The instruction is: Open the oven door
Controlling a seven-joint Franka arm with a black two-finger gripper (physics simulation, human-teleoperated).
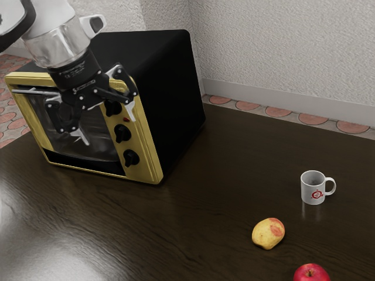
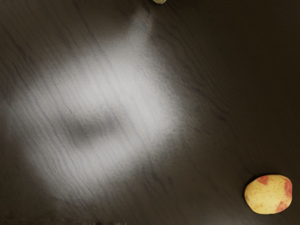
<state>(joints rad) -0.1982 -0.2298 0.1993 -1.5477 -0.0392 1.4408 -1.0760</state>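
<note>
At the exterior view's left, the arm (image 1: 58, 44) is cut off above; its gripper (image 1: 110, 132), fingers wide apart, partly hides the oven door (image 1: 96, 137), which looks shut. Rightward run the dark wooden table (image 1: 217, 181), red-patched tiles (image 1: 246, 106) and rough pale wall (image 1: 281, 50), then a yellow fruit (image 1: 268, 234), a cropped apple (image 1: 312, 273) and a mug (image 1: 313, 188). The wrist view adds a pale sliver (image 2: 160, 1), too cropped to name.

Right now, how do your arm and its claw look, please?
My arm is white and rounded, with a shiny grey section and a small white bump beside it. Below sits a black collar with tiny pale lettering, too small to read. The claw is black, with jointed links, small pale dots and two light-grey fingertips.
</note>
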